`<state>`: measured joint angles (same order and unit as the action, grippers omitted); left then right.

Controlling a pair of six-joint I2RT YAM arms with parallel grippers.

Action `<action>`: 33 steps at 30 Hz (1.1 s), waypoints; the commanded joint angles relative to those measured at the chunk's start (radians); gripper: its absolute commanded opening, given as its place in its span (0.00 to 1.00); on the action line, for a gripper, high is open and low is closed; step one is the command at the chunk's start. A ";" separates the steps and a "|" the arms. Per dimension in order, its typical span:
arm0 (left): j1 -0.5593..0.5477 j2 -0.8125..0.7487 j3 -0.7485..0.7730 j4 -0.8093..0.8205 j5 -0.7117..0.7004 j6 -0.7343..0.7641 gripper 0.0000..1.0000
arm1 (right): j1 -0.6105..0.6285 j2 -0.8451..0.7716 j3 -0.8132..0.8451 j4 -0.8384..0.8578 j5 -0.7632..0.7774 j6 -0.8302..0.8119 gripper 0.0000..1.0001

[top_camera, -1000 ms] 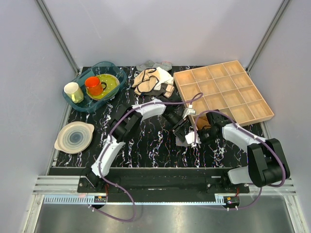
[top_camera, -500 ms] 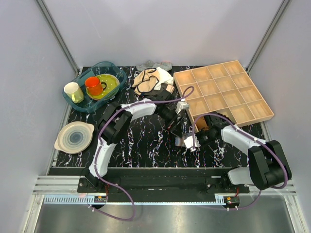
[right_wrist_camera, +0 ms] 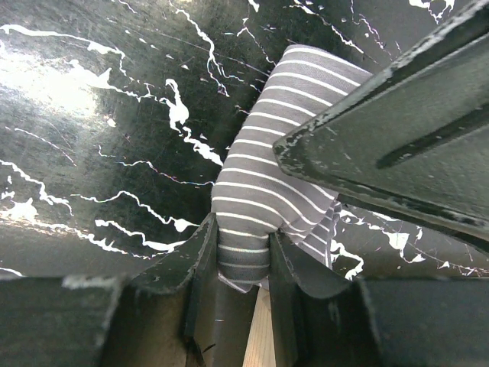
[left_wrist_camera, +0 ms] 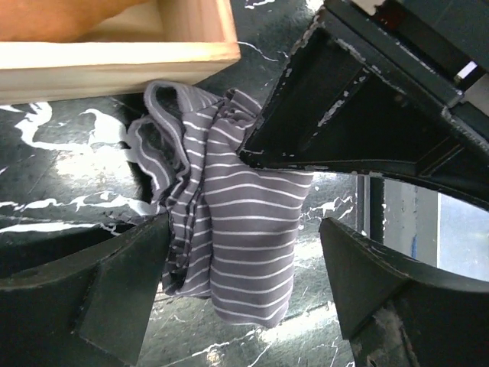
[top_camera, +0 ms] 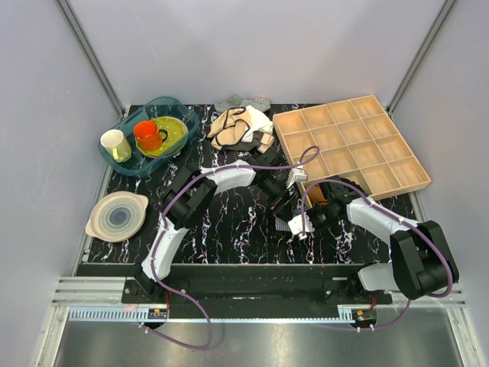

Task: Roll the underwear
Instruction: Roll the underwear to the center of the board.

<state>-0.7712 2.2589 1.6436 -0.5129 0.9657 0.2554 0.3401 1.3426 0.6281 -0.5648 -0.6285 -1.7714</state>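
Note:
The underwear [left_wrist_camera: 244, 222] is a bunched, partly rolled grey piece with fine white stripes, on the black marble table just in front of the wooden tray [left_wrist_camera: 114, 57]. It also shows in the right wrist view [right_wrist_camera: 256, 172] and as a small striped patch in the top view [top_camera: 283, 224]. My right gripper [right_wrist_camera: 243, 243] is shut on one end of the roll; it shows in the top view [top_camera: 302, 222]. My left gripper [left_wrist_camera: 243, 256] is open, its two fingers either side of the other end without touching it, and shows in the top view [top_camera: 287, 200].
The compartmented wooden tray [top_camera: 351, 145] lies at the back right, close behind both grippers. A beige-and-white garment with black trim [top_camera: 241, 126] and another striped piece [top_camera: 241, 102] lie at the back. A blue bin [top_camera: 183, 115] with cups and a bowl [top_camera: 117, 215] are at the left.
My left gripper opened over the underwear. My right gripper stayed shut on the underwear and shifted slightly left.

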 commanded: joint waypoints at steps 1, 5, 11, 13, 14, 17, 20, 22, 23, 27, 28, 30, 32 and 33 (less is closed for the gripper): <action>-0.017 0.084 -0.089 -0.079 -0.107 0.035 0.76 | 0.022 0.027 -0.024 -0.084 0.041 0.030 0.27; -0.010 0.082 -0.122 -0.053 -0.084 0.016 0.42 | 0.022 0.026 -0.021 -0.080 0.041 0.040 0.27; -0.013 0.050 -0.172 0.008 -0.111 -0.025 0.22 | 0.020 0.021 0.010 -0.087 0.000 0.118 0.32; -0.014 0.018 -0.212 0.036 -0.139 -0.050 0.20 | 0.020 0.015 0.069 -0.118 -0.036 0.227 0.41; -0.014 0.007 -0.226 0.063 -0.154 -0.060 0.20 | 0.022 0.016 0.094 -0.132 -0.069 0.266 0.44; -0.014 -0.042 -0.307 0.135 -0.197 -0.097 0.20 | 0.016 0.009 0.169 -0.190 -0.137 0.351 0.58; -0.016 -0.084 -0.381 0.186 -0.248 -0.116 0.20 | 0.007 -0.006 0.208 -0.211 -0.193 0.423 0.74; -0.016 -0.113 -0.413 0.221 -0.277 -0.128 0.19 | 0.007 -0.003 0.235 -0.207 -0.206 0.499 0.83; -0.016 -0.119 -0.438 0.231 -0.289 -0.131 0.20 | 0.005 0.007 0.246 -0.207 -0.215 0.521 0.84; -0.016 -0.144 -0.479 0.284 -0.309 -0.163 0.20 | 0.008 0.084 0.295 -0.216 -0.243 0.586 0.86; -0.017 -0.145 -0.484 0.296 -0.311 -0.168 0.20 | 0.008 0.098 0.303 -0.208 -0.241 0.599 0.86; -0.017 -0.147 -0.493 0.310 -0.309 -0.180 0.20 | 0.008 0.128 0.297 -0.176 -0.214 0.627 0.85; -0.017 -0.145 -0.496 0.326 -0.306 -0.188 0.20 | 0.010 0.144 0.283 -0.124 -0.173 0.656 0.84; -0.019 -0.145 -0.498 0.333 -0.308 -0.194 0.20 | 0.010 0.156 0.280 -0.110 -0.157 0.664 0.84</action>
<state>-0.7830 2.0583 1.2179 -0.1146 0.8825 0.0040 0.3504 1.4593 0.8997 -0.7532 -0.8307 -1.2068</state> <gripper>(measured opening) 0.300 0.846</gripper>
